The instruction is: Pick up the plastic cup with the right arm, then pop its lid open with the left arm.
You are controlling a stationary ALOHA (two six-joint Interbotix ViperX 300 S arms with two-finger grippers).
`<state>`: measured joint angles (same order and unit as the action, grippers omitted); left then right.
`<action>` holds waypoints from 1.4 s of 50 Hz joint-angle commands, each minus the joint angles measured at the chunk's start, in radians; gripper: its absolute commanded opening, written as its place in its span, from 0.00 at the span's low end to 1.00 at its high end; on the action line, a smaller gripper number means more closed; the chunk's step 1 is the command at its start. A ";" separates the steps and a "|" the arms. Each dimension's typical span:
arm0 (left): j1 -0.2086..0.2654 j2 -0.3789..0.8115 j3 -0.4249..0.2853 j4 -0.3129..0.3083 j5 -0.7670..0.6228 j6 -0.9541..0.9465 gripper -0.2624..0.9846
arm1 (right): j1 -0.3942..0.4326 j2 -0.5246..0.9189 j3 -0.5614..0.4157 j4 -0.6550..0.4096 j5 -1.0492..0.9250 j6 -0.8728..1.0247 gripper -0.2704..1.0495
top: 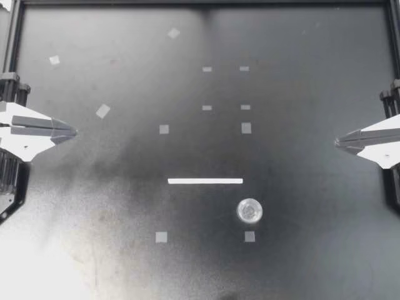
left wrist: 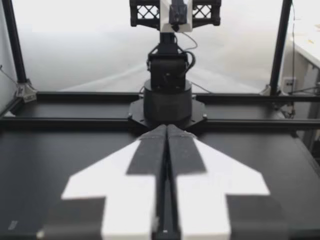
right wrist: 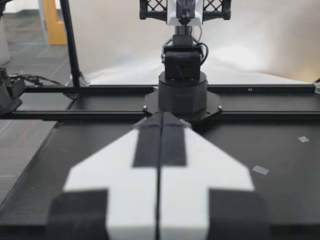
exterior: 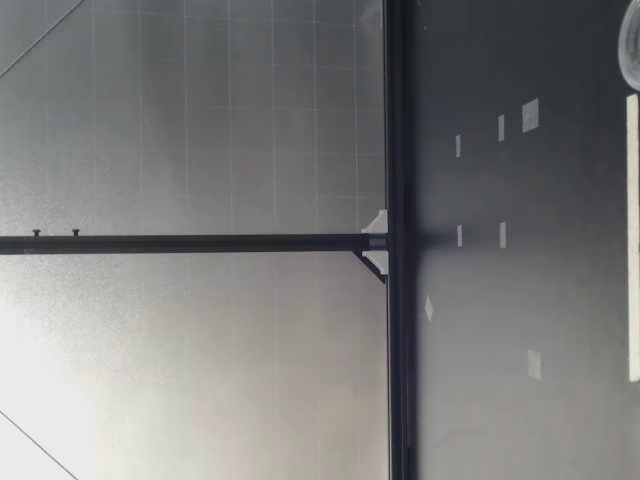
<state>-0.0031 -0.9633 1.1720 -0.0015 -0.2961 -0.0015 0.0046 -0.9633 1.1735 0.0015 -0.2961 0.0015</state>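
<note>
Scanning the top view: left tool (top: 72, 132) and right tool (top: 339, 142) sit at opposite edges of the tabletop (top: 125, 200), both well apart from the white strip (top: 205, 181) in the middle. Both have their fingers pressed together and hold nothing, which looks like a parked pose. The small clear cup (top: 249, 211) stands alone just beside the strip's right end, on its near side. It touches neither tool, though the right one is closer. Tape squares (top: 249, 236) are dotted around the strip, probably placement marks. One lies just past the cup, away from the strip.

Low view: no tools show. Only part of the cup (exterior: 630, 45) is visible, by one end of the strip (exterior: 632, 240). More tape squares (exterior: 530, 114) lie beyond the strip, toward the black frame rail (exterior: 396, 300).

Left wrist view: the left tool (left wrist: 166, 131) has its fingers together with nothing between them, and points at the right arm's base (left wrist: 167, 100). Cup and strip are not seen.

Right wrist view: the right tool (right wrist: 161, 117) is the same, closed on nothing and facing the left arm's base (right wrist: 182, 90). Two tape squares (right wrist: 260, 170) lie beside it.
</note>
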 commanded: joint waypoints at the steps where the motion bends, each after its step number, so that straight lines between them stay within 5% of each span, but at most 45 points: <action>1: -0.015 0.005 0.052 -0.003 -0.012 0.002 0.21 | 0.002 0.000 0.009 0.000 -0.005 0.000 0.22; 9: -0.015 0.003 0.089 -0.063 -0.031 -0.025 0.15 | 0.000 -0.021 0.069 0.000 -0.034 -0.002 0.13; 16: -0.017 0.058 0.029 -0.069 -0.017 -0.029 0.15 | 0.003 0.012 0.084 -0.002 -0.049 0.002 0.13; 28: -0.020 0.449 -0.173 -0.067 0.018 -0.009 0.15 | 0.106 0.209 0.115 0.000 -0.066 0.118 0.15; 49: -0.107 0.956 -0.423 -0.035 -0.107 -0.008 0.15 | 0.179 0.449 0.190 0.008 -0.268 0.319 0.64; 70: -0.114 1.166 -0.563 -0.040 -0.138 -0.064 0.15 | 0.181 0.804 0.130 0.117 -0.380 0.348 0.68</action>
<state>-0.1150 0.2056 0.6412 -0.0399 -0.4264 -0.0568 0.1764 -0.2010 1.3269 0.1104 -0.6473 0.3375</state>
